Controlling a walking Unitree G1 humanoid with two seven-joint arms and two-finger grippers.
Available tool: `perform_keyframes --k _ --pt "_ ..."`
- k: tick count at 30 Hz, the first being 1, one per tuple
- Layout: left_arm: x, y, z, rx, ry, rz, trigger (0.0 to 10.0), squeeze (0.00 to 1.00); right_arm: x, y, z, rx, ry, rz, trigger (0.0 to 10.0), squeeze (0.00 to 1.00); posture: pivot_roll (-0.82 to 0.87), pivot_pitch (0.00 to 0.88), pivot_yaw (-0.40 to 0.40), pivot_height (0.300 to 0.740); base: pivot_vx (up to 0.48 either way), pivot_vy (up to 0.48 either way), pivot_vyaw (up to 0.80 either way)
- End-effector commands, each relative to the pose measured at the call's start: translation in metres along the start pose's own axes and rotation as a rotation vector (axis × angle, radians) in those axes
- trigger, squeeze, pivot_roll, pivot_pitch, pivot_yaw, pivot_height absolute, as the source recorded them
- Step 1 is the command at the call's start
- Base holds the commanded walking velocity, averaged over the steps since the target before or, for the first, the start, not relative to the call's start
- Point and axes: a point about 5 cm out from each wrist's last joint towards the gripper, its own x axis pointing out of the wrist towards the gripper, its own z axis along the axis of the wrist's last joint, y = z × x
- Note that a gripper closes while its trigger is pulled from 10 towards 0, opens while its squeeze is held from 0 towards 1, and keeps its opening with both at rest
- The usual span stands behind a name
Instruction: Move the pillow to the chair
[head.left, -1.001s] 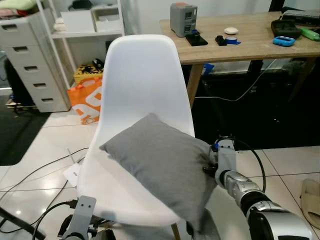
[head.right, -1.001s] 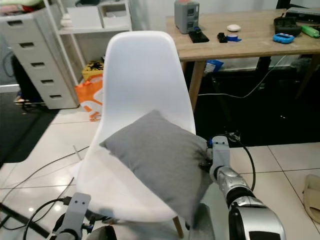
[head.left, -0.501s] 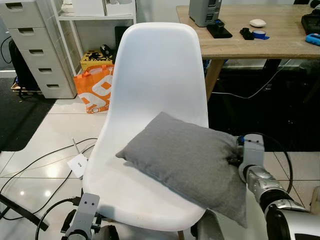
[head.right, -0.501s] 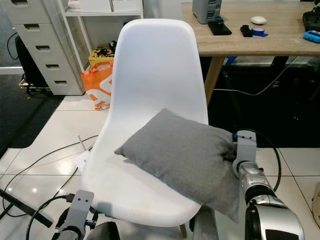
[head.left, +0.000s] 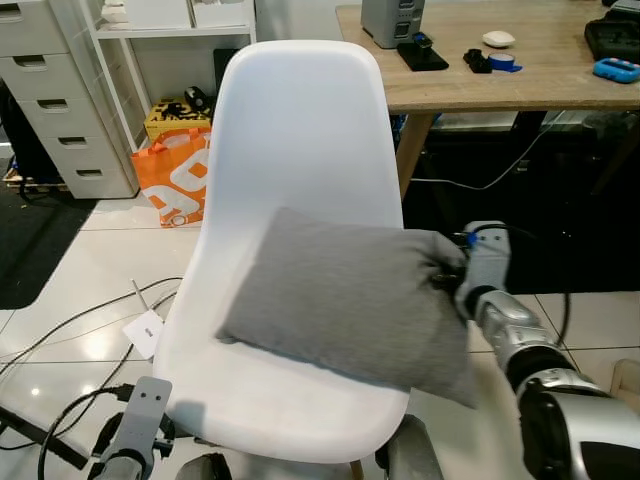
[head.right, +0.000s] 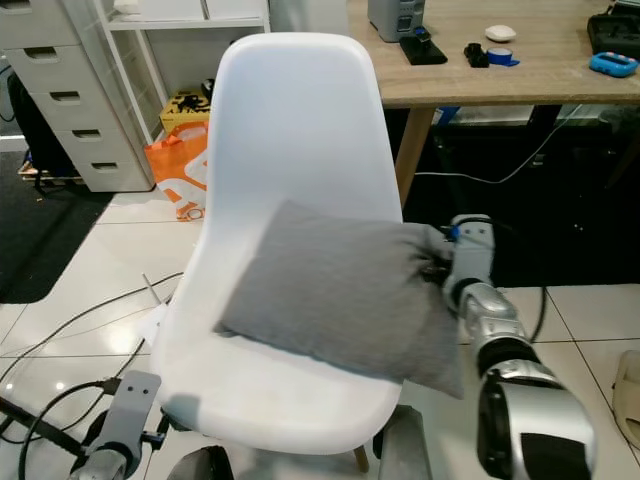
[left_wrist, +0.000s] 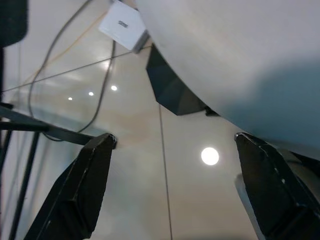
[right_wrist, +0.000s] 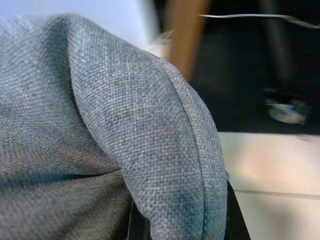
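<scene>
One grey pillow (head.left: 345, 300) on white chair (head.left: 300, 130), right hand (head.left: 447, 277) clamped on it.

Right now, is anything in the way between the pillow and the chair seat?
Nothing visible is. The right gripper holds the grey pillow by one edge, and it already lies over the bare white chair seat.

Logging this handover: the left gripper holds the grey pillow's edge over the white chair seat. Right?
Not quite. It is the right gripper that holds the grey pillow by its edge over the white chair seat, as the left eye view shows. The left gripper hangs open beside the seat.
</scene>
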Motion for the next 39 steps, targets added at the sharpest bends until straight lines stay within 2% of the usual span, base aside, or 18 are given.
perform_keyframes --k 1,7,8,9,10,12,13,18,22,27,30,31,32,33,34,36,38,39 --pt "-0.006 0.006 -0.016 -0.004 0.059 0.003 10.0 0.0 0.004 0.01 0.008 0.004 -0.042 0.059 10.0 0.0 -0.13 0.138 0.037 0.465 0.0 0.0 0.0" --pt "-0.011 0.012 -0.026 -0.003 0.082 0.002 10.0 0.0 0.006 0.021 -0.001 -0.049 0.026 0.106 10.0 0.0 -0.13 0.136 0.038 0.465 0.0 0.0 0.0" --pt "-0.014 0.012 -0.032 -0.005 0.089 0.001 10.0 0.0 0.004 0.017 -0.008 -0.084 0.079 0.083 10.0 0.27 -0.13 0.133 0.035 0.465 0.0 0.0 0.0" --pt "-0.014 0.012 -0.032 -0.005 0.089 0.001 10.0 0.0 0.004 0.017 -0.008 -0.084 0.079 0.083 10.0 0.27 -0.13 0.133 0.035 0.465 0.0 0.0 0.0" --pt "-0.017 0.012 -0.037 -0.006 0.094 0.0 10.0 0.0 0.001 0.008 -0.013 -0.13 0.125 0.026 10.0 1.0 -0.13 0.129 0.031 0.465 0.0 0.0 0.0" --pt "-0.02 0.01 -0.041 -0.008 0.097 -0.002 10.0 0.0 -0.002 -0.005 -0.014 -0.141 0.144 -0.046 10.0 1.0 -0.14 0.124 0.027 0.465 0.0 0.0 0.0" --pt "-0.022 0.008 -0.043 -0.012 0.098 -0.005 10.0 0.0 -0.006 -0.019 -0.011 -0.129 0.14 -0.123 10.0 1.0 -0.14 0.121 0.025 0.465 0.0 0.0 0.0" --pt "-0.019 0.007 -0.038 -0.016 0.085 -0.008 10.0 0.0 -0.01 -0.031 -0.005 -0.105 0.125 -0.196 10.0 1.0 -0.14 0.111 0.021 0.465 0.0 0.0 0.0" --pt "-0.01 0.005 -0.022 -0.024 0.046 -0.009 10.0 0.0 -0.016 -0.047 -0.005 -0.16 0.183 -0.314 10.0 1.0 -0.14 0.095 0.009 0.465 0.0 0.0 0.0" --pt "-0.007 0.002 -0.015 -0.03 0.029 -0.01 10.0 0.0 -0.02 -0.056 -0.003 -0.183 0.195 -0.376 10.0 1.0 -0.14 0.088 0.003 0.465 0.0 0.0 0.0" --pt "-0.006 -0.002 -0.013 -0.045 0.033 -0.006 10.0 0.0 -0.014 -0.051 0.022 -0.142 0.051 -0.336 10.0 1.0 -0.15 0.078 -0.001 0.465 0.0 0.0 0.0" --pt "-0.006 -0.002 -0.013 -0.045 0.033 -0.006 10.0 0.0 -0.014 -0.051 0.022 -0.142 0.051 -0.336 10.0 1.0 -0.15 0.078 -0.001 0.465 0.0 0.0 0.0" --pt "-0.005 -0.001 -0.013 -0.049 0.041 -0.003 10.0 0.0 -0.009 -0.041 0.031 -0.109 -0.01 -0.269 10.0 1.0 -0.16 0.074 -0.002 0.465 0.0 0.0 0.0" --pt "-0.004 0.0 -0.013 -0.055 0.051 0.001 10.0 0.0 -0.004 -0.029 0.038 -0.065 -0.061 -0.187 10.0 0.42 -0.16 0.074 -0.002 0.465 0.0 0.0 0.0" --pt "-0.003 0.003 -0.012 -0.061 0.057 0.008 10.0 0.0 0.001 -0.016 0.042 -0.03 -0.095 -0.117 10.0 0.0 -0.16 0.069 -0.005 0.465 0.0 0.0 0.0" --pt "-0.003 0.005 -0.011 -0.065 0.06 0.013 10.0 0.0 0.003 -0.008 0.043 -0.008 -0.115 -0.074 10.0 0.0 -0.16 0.069 -0.005 0.465 0.0 0.0 0.0" --pt "0.0 0.013 -0.008 -0.079 0.076 0.036 10.0 0.0 0.007 0.007 0.024 -0.028 -0.059 -0.022 10.0 0.0 -0.15 0.064 -0.013 0.48 0.0 0.0 0.0" --pt "0.0 0.013 -0.008 -0.079 0.076 0.036 10.0 0.0 0.007 0.007 0.024 -0.028 -0.059 -0.022 10.0 0.0 -0.15 0.064 -0.013 0.48 0.0 0.0 0.0"
